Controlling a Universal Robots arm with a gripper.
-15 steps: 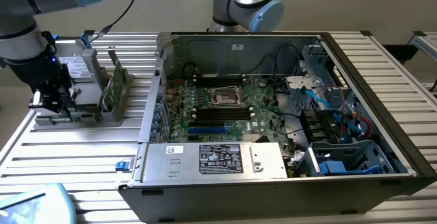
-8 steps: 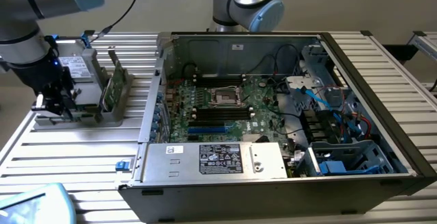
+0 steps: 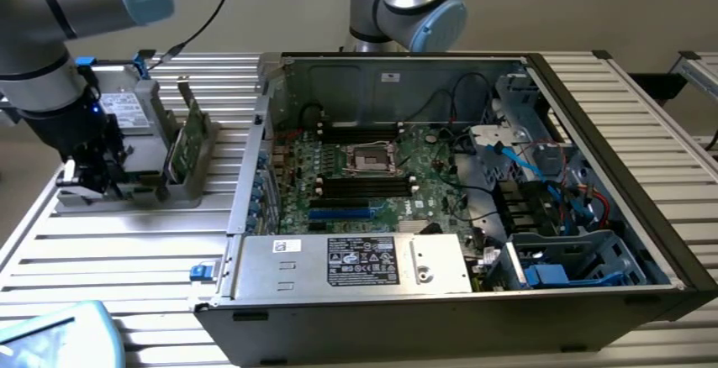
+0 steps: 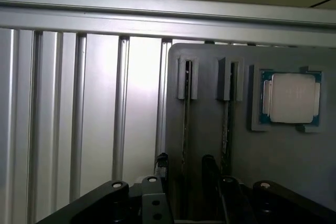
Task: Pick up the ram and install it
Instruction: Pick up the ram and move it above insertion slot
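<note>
Left of the exterior frame: hand hangs over the near end of the grey holder on the slatted counter, jaws part open, nothing in them. Green boards stand on edge in the holder's slots, probably so they can be pinched from above. (I can't tell from here which one is the ram.) Centre to right: open computer case lying flat, the black memory slots on its board face up and look unfilled, so install not done.

Wrist view, left to right: the ram sits edge-on in its slot, lined up between the spread fingers, untouched. Then a second slotted stick, then the silver processor chip in its own recess.
</note>
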